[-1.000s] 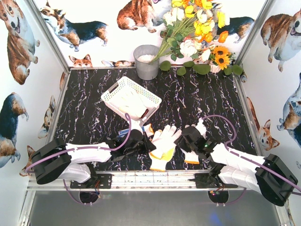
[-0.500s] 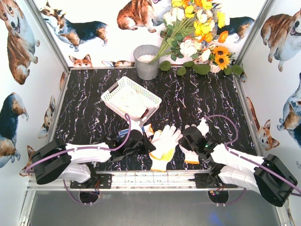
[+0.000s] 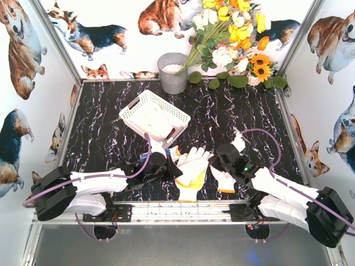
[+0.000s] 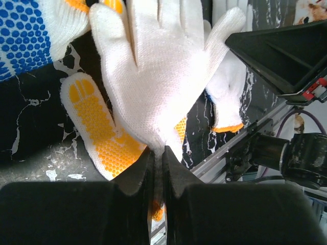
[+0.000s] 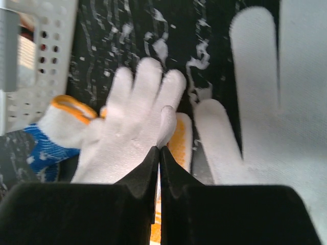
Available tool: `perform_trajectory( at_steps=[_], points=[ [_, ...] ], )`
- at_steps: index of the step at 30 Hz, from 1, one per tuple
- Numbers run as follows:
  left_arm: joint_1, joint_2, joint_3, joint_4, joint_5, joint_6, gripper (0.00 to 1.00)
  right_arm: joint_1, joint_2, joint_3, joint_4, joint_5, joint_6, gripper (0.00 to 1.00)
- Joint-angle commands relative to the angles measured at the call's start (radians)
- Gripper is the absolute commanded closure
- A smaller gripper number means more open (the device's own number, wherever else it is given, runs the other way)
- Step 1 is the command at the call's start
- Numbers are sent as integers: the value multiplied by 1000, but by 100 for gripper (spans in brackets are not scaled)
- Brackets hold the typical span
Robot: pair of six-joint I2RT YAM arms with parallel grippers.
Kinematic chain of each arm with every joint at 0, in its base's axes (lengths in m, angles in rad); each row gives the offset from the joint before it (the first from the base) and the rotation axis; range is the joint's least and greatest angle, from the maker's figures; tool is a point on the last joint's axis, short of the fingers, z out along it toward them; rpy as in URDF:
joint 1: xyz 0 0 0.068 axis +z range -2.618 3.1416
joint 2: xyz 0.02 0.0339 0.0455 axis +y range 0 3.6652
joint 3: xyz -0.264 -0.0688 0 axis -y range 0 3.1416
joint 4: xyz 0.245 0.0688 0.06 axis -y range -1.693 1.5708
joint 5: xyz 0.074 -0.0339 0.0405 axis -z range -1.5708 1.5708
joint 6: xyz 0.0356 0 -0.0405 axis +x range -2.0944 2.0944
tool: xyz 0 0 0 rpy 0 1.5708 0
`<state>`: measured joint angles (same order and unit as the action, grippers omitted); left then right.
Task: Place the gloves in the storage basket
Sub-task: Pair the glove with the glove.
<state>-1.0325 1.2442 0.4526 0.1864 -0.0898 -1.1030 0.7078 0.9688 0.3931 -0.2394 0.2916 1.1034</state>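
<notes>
- Knit cotton, soft and limp: the gloves (image 3: pixel 191 166) lie in a loose overlapping heap on the black marbled worktop (image 3: pixel 238 116), near its front edge and between the two arms.
- On top is a plain white glove (image 4: pixel 163 76), spread flat with its fingers pointing away from the left arm. Under it is a yellow-dotted glove (image 4: pixel 102 132), and a blue-dotted glove (image 4: pixel 25 35) lies off to the side nearer the basket. Another pale glove with an orange cuff (image 4: pixel 227 97) lies closer to the right arm.
- The storage basket (image 3: pixel 166 105) sits further back and to the left, apart from the heap. Something pale already lies inside it, but I cannot make out what it is.
- The left claw (image 4: pixel 158 158) is pressed together on the white glove, whose fabric narrows into the tips at the cuff end.
- The right claw (image 5: pixel 159 153) is also fully together, its tips at the end of that same glove's little finger. Whether any fabric is caught between them cannot be told.
- Handling, as a judgement: each glove weighs next to nothing and has no stiffness, so it will droop and swing from whatever point is pinched.
- The knit is grippy rather than slick, so layers may cling and a lower glove could ride up with the top one.
- The cuff band is the best place to take hold, being thicker and less likely to slide out than a single finger.
- Lifted by one end, the glove will hang long, so it needs a high carry to clear the basket wall.
</notes>
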Motion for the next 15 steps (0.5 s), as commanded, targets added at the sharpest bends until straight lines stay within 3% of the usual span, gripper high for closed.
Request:
perform_trajectory(
  at_steps=[1,15],
  points=[
    [7,-54,25,-32,-28,-2,100,-15,4,98,6,-13,-66,100],
    [-20,-127,-12,-71,-5,-124,100,-40,206,233,25,-121,-134,100]
  ],
)
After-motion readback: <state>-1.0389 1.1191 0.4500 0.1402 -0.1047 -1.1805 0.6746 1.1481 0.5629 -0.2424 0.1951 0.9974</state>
